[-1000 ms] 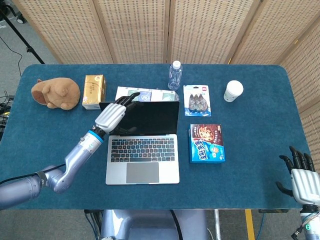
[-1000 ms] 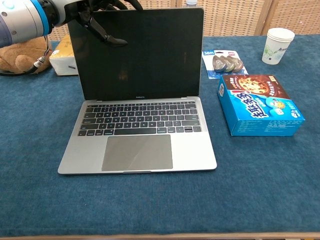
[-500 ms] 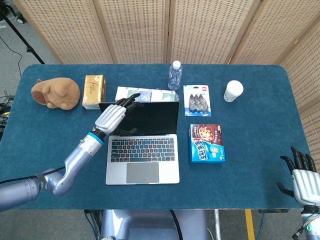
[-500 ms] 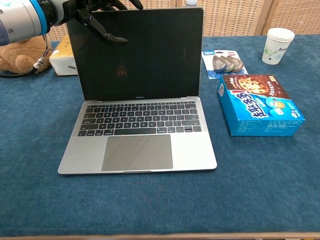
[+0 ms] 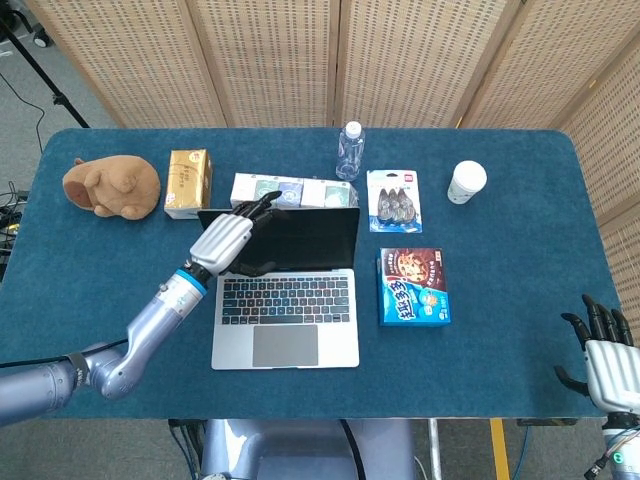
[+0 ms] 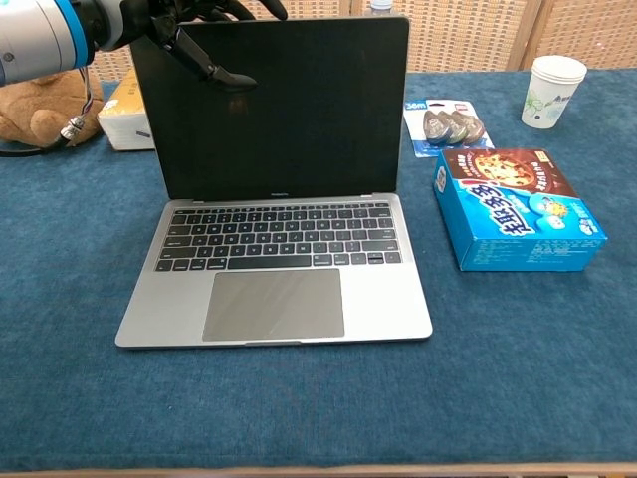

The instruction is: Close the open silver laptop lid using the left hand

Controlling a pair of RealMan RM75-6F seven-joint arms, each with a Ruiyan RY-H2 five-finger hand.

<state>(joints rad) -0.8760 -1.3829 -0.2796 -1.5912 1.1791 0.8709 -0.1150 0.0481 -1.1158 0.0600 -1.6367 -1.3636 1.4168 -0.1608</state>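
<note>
While open on the blue-covered bench (image 5: 500, 350), silver laptop (image 5: 285, 320) stands mid-bench, dark-screened lid (image 6: 274, 100) upright. Left hand (image 5: 225, 240) at the lid's upper left corner, dark fingers (image 6: 214, 72) draped over the top edge; grip partly cut off in chest view. Right hand (image 5: 605, 360) low at bench's near right corner, fingers spread, empty, partly cropped.

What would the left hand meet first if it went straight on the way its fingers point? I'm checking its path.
Probably the tissue pack just behind the laptop lid; left hand height is unclear.
</note>
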